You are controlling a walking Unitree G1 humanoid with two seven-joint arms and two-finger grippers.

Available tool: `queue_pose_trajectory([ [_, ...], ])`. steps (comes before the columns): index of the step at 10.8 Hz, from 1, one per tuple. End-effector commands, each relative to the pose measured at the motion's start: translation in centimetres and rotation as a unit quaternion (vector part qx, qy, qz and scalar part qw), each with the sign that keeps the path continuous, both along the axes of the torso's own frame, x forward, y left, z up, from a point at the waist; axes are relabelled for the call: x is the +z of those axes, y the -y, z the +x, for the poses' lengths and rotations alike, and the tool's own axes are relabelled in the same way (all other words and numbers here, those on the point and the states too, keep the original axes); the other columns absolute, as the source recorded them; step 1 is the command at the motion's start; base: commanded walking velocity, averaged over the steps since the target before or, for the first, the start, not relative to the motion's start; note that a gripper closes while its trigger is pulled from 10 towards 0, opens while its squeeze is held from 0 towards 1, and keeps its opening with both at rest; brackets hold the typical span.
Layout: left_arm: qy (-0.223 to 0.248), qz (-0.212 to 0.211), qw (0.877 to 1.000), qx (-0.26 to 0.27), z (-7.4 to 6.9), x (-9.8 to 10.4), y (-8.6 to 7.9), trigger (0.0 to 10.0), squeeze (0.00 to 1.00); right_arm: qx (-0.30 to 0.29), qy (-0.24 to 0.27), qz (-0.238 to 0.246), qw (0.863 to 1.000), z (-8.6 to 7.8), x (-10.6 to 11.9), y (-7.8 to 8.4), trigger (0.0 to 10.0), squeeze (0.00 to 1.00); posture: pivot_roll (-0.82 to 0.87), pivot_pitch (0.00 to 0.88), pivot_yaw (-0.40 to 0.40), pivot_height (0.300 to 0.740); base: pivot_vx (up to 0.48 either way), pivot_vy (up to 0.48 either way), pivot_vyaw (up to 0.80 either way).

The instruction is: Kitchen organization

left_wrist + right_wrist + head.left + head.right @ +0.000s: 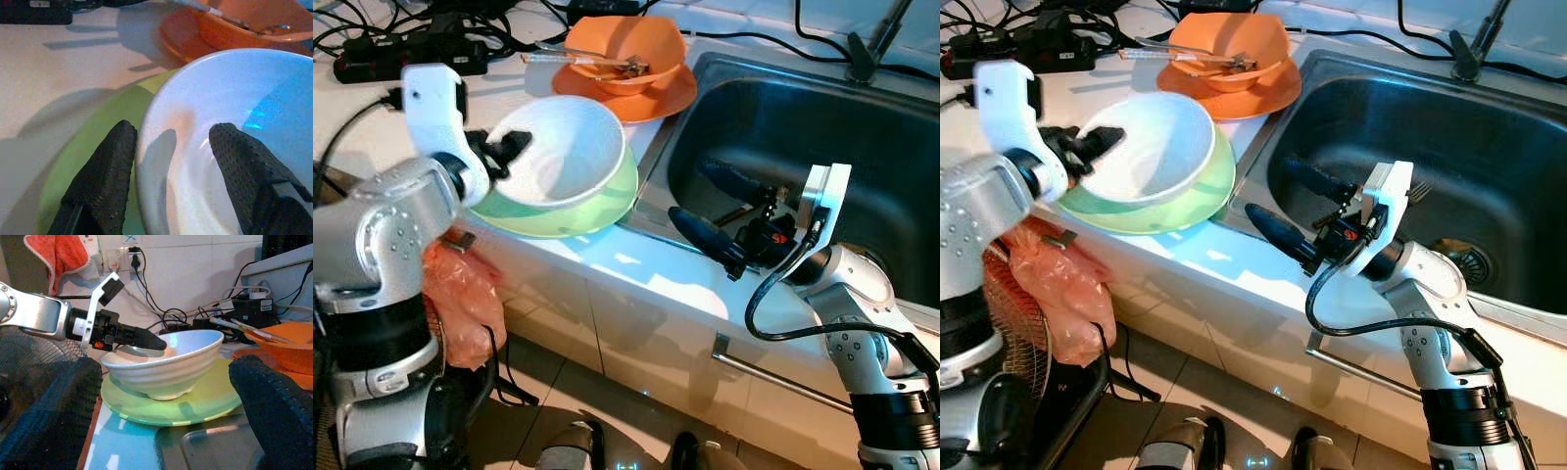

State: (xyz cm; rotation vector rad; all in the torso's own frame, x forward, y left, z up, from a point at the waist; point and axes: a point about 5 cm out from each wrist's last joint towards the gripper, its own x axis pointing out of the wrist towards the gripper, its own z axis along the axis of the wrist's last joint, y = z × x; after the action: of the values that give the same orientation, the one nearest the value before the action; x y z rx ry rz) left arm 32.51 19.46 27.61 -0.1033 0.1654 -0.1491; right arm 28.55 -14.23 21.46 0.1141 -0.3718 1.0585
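Far left, below the counter (607, 257) edge, you've got an orange plastic bag (465, 299) hanging next to the robot's body. At the back of the counter sits a black power strip (406, 54) w/ a tangle of cables.

Your left pincer (171, 161) is open at the white bowl (558, 152): one finger (105, 174) outside the rim, the other inside, rim between them but not pinched. The bowl sits on a green plate (592, 211), slightly tilted in the right wrist view. The plate's near edge lies close to the counter's front edge, and its right edge close to the sink (783, 127) rim, so little spare room on either side.

Just behind, nearly touching the plate, there's an orange bowl (626, 44) on an orange plate (651, 98), w/ utensils (592, 64) lying across the bowl. That stack sits beside the sink's back-left corner.

Right side: your right pincer (720, 211) is released, fingers wide apart, hovering over the sink's front-left rim, pointing toward the white bowl but well apart from it. A fork (1418, 193) shows in the basin just behind that wrist. The basin itself gives open room; faucet base (862, 67) stands at the back rim.
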Motion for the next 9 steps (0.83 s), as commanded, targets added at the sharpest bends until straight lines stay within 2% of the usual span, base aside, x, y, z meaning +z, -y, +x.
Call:
queue_pose_trajectory([
  [1,-0.019,-0.006,1.0,0.003,-0.17,-0.73,-0.05,10.0,0.0,0.014,0.003,-0.006,1.0,-0.18,0.09,-0.29,10.0,0.0,0.15,0.191,0.025,0.74,0.0,0.0,0.0],
  [4,-0.018,-0.009,1.0,-0.001,-0.25,-0.56,0.37,9.8,0.0,0.015,0.003,-0.007,1.0,-0.23,0.15,-0.28,10.0,0.0,0.15,0.188,0.024,0.74,0.0,0.0,0.0],
  [5,-0.018,-0.009,1.0,0.001,-0.2,-0.52,0.26,4.4,0.0,0.016,0.003,-0.007,1.0,-0.25,0.14,-0.29,10.0,0.0,0.15,0.187,0.024,0.74,0.0,0.0,0.0],
  [6,-0.019,-0.009,1.0,0.001,-0.12,-0.57,0.23,0.0,0.0,0.016,0.004,-0.007,1.0,-0.24,0.15,-0.31,10.0,0.0,0.15,0.187,0.024,0.74,0.0,0.0,0.0],
  [9,-0.018,-0.005,1.0,-0.002,0.01,-0.61,0.28,0.0,0.0,0.015,0.004,-0.012,1.0,-0.18,0.09,-0.34,10.0,0.0,0.15,0.186,0.025,0.74,0.0,0.0,0.0],
])
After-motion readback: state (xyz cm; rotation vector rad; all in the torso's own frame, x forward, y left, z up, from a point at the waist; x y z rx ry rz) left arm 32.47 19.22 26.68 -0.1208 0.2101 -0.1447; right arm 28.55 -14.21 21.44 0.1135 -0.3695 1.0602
